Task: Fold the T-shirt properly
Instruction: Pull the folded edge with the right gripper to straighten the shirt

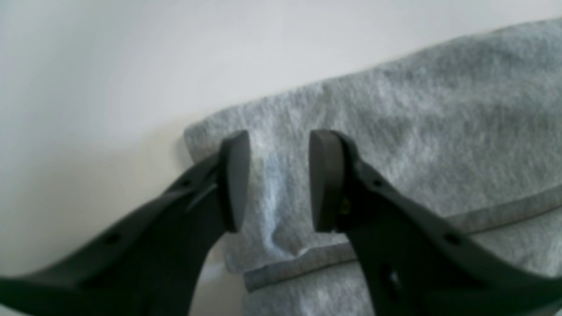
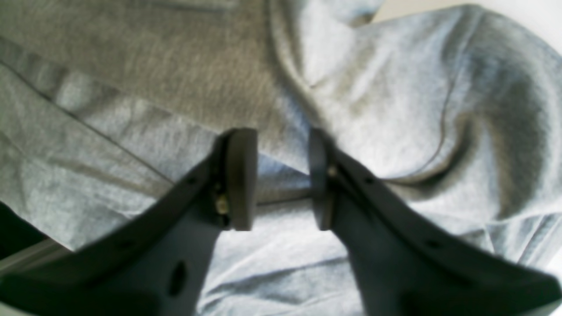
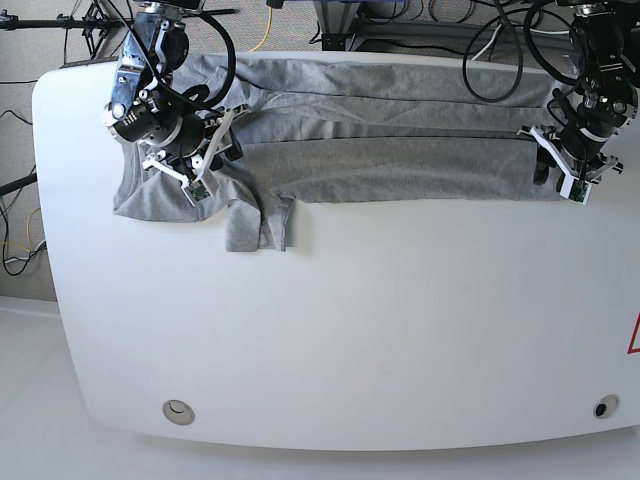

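Across the far half of the white table [image 3: 330, 330], from about ten o'clock to two o'clock, the T-shirt [image 3: 400, 130] lies stretched into a long grey band, its near long edge turned over onto the body so that a doubled strip runs along its length; that looks like the first lengthwise fold, laid that way to narrow the garment before it is folded across. At the ten o'clock end of the base view works the right gripper [image 3: 200, 165], poised over the bunched collar-and-sleeve end. Its wrist view shows the jaws parted with a clear gap and cloth lying flat behind them, nothing pinched between the pads, so it holds nothing. A loose sleeve [image 3: 258, 222] hangs out toward six o'clock from this end, spoiling the straight edge, and it will probably need tucking before the next fold. Moving toward two o'clock, the folded strip runs flat and fairly smooth, which suggests both ends were placed together to keep it taut. At the far end sits the left gripper [image 3: 565, 170], right at the hem corner. Its wrist view shows the jaws [image 1: 279, 180] about a third open, straddling the corner of the fabric without gripping it, the stitched hem visible just below. Each gripper stands over the corner it would have had to hold to lay this fold evenly.
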Robot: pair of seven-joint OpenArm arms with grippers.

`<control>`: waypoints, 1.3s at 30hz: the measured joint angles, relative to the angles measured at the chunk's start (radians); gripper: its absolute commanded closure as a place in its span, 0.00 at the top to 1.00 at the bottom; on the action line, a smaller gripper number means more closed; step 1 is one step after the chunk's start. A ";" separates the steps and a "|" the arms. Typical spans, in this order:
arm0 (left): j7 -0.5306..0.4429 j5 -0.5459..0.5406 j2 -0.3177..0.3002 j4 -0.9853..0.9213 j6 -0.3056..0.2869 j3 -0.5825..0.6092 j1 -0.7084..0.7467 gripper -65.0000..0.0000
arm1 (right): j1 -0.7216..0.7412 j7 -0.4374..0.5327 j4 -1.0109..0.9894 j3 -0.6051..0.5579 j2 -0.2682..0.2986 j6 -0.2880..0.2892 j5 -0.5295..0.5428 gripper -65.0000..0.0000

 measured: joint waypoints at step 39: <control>0.046 -0.005 -0.002 0.022 -0.023 -0.015 0.009 0.36 | -0.035 0.193 -0.164 -0.002 0.068 0.007 0.083 0.27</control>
